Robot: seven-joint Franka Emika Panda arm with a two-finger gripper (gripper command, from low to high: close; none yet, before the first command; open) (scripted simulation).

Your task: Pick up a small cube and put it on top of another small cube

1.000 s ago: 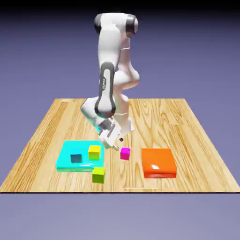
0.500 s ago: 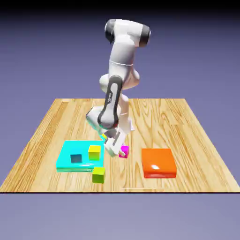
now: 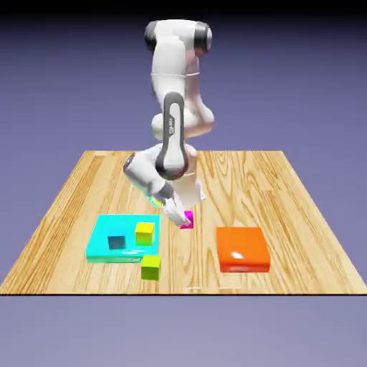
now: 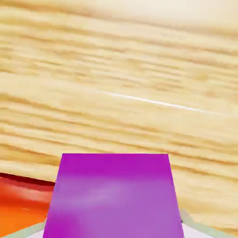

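Wooden table (image 3: 287, 186) before plain blue-violet backdrop. On near left of table, flat cyan slab (image 3: 100, 244) carrying dark teal cube (image 3: 116, 242) and yellow cube (image 3: 145, 233), the two apart. Lime cube (image 3: 150, 267) just off slab's near edge, on the wood. Orange slab (image 3: 243, 248) on near right, well apart from cyan slab.

White arm (image 3: 172, 129) bent down over table middle, gripper (image 3: 178, 217) tilted toward exterior view's right. Magenta cube (image 3: 188, 219) at the fingertips, between the two slabs, partly hidden by the fingers in the exterior view. Sits higher in exterior view than table surface around it would suggest; whether it clears the wood, cannot tell for sure.

Hand view: magenta cube (image 4: 114, 195) large at bottom middle, filling space between the fingers, pale grey finger (image 4: 200, 228) slivers showing at both lower corners against its sides. Gripper closed on magenta cube. Blurred wood grain behind, strip of orange slab (image 4: 21, 204) at lower left.

Yellow cube to exterior view's left of gripper, near but not touching, nothing on top of it.
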